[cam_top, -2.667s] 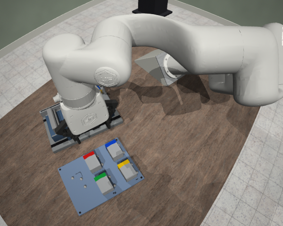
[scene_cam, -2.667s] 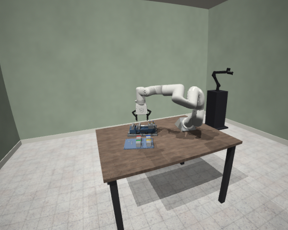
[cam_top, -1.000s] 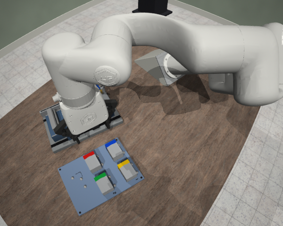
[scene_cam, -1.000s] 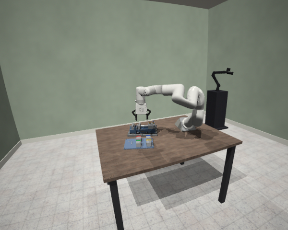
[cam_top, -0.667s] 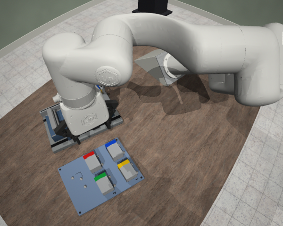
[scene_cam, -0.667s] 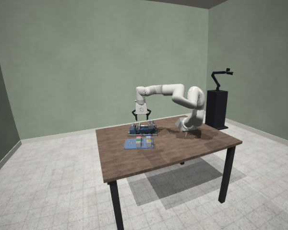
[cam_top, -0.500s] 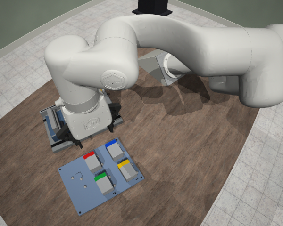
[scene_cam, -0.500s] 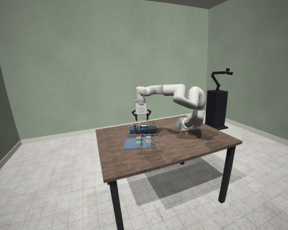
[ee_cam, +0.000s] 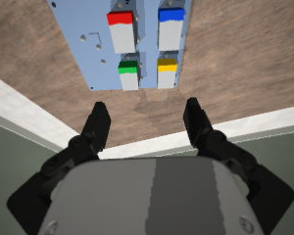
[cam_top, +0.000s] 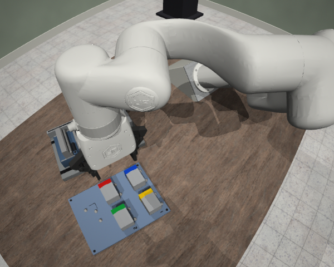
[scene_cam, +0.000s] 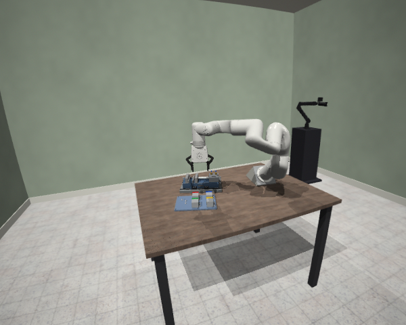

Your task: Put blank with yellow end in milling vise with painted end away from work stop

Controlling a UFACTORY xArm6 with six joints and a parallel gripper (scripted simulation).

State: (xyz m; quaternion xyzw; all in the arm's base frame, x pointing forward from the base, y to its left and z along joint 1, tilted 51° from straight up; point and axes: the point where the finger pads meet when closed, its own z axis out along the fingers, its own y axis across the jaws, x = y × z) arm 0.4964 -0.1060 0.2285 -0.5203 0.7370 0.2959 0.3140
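Observation:
The blank with the yellow end (cam_top: 152,203) (scene_cam: 209,202) (ee_cam: 167,78) lies on the blue infeed plate (cam_top: 86,232) (scene_cam: 181,206) (ee_cam: 99,74), at its right corner near the mark 1 in the top view. The milling vise (cam_top: 59,152) (scene_cam: 200,183) stands behind the plate, with hoses on its right end block in the exterior view; the arm hides much of it in the top view, including the work stop. My gripper (cam_top: 117,168) (scene_cam: 199,170) (ee_cam: 146,109) is open and empty, pointing down high above the vise area. The wrist view shows the plate beyond the fingertips.
Blanks with red (cam_top: 110,194) (ee_cam: 123,40), blue (cam_top: 136,179) (ee_cam: 171,36) and green (cam_top: 123,219) (ee_cam: 129,80) ends lie on the infeed plate. Small pins stand beside them and at the plate's left part. The arm's base is on the table (cam_top: 204,178) (scene_cam: 238,210), right of the vise.

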